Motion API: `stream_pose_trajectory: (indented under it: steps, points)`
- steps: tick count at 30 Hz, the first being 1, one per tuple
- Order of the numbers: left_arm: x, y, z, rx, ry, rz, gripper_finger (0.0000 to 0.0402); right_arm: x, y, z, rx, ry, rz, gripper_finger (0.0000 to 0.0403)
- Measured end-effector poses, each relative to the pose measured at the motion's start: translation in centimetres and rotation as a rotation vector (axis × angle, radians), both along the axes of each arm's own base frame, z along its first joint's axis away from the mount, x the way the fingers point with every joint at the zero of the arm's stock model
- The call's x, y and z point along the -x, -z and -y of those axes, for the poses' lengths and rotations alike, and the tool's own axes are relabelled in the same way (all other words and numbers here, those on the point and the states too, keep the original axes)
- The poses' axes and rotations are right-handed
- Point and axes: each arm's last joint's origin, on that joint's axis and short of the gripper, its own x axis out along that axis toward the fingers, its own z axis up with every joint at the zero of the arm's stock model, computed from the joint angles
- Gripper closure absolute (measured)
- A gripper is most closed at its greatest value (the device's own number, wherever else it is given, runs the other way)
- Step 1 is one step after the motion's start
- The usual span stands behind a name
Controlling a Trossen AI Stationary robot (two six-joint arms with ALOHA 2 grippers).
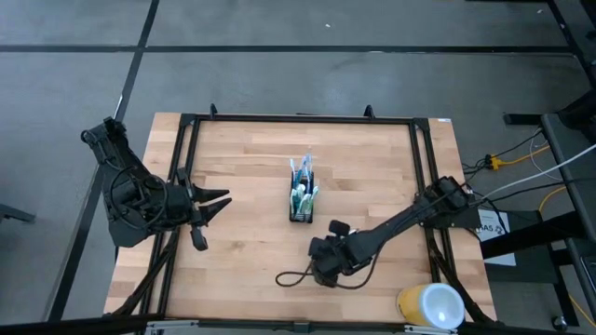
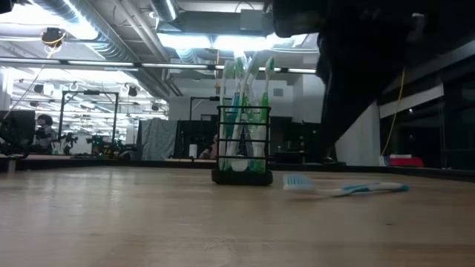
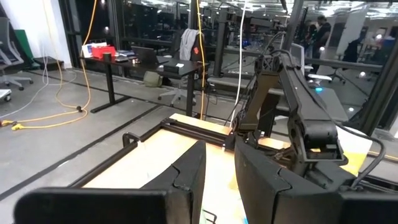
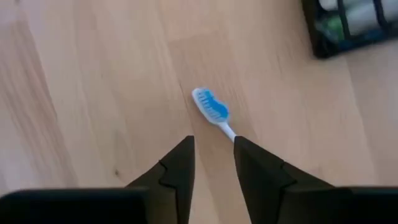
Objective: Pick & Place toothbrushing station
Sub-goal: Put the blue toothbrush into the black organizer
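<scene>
- My right gripper (image 4: 212,155) hangs low over the bench (image 1: 251,233), fingers slightly apart, pinching nothing.
- A blue-white toothbrush (image 4: 213,111) lies flat on the wood just ahead of those fingers, its bristle head pointing away from them.
- The black holder (image 1: 302,200) stands upright mid-bench, near that brush, with brushes (image 2: 245,104) sticking up from it.
- My left gripper (image 1: 207,207) waits at the left edge, fingers a narrow gap apart, empty.
- A yellow cup (image 1: 430,305) sits at the near right corner.
</scene>
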Motion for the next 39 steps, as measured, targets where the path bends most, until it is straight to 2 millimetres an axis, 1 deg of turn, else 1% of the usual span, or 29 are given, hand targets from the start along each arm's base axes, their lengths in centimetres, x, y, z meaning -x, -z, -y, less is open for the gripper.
stream_pose_trajectory:
  steps: [2, 5, 10, 13, 20, 23, 26, 31, 39]
  points:
    - [0.0, 0.0, 0.0, 0.007, -0.001, 0.003, 0.032, -0.3, 0.1, 0.5, 0.014, -0.056, -0.003, 0.0281]
    - [0.0, 0.0, 0.0, 0.014, -0.001, 0.006, 0.032, -1.2, 0.4, 1.6, -0.011, -0.102, 0.011, 0.028]
    - [0.0, 0.0, 0.0, 0.014, -0.001, 0.006, 0.032, -2.3, 1.0, 3.8, -0.04, -0.114, 0.012, 0.0284]
    - [0.0, 0.0, 0.0, 0.013, -0.001, 0.006, 0.0321, -2.7, 1.0, 4.5, -0.089, -0.137, -0.006, 0.0284]
    - [0.0, 0.0, 0.0, 0.013, 0.004, 0.004, 0.0322, -3.0, 1.0, 4.1, -0.142, -0.236, 0.01, 0.0285]
    - [0.0, 0.0, 0.0, 0.009, 0.005, 0.001, 0.0322, -3.1, 1.0, 4.2, -0.134, -0.262, 0.011, 0.0285]
    - [0.0, 0.1, 0.0, 0.006, 0.008, -0.003, 0.0322, -3.5, 1.9, 4.2, -0.129, -0.275, 0.006, 0.0285]
    - [0.0, 0.1, 0.1, 0.026, 0.038, -0.003, 0.0321, -3.7, 4.2, 4.0, -0.162, -0.309, -0.063, 0.0285]
    - [0.0, 0.1, 0.1, 0.029, 0.045, -0.004, 0.0322, -3.9, 5.2, 3.7, -0.157, -0.305, -0.072, 0.0285]
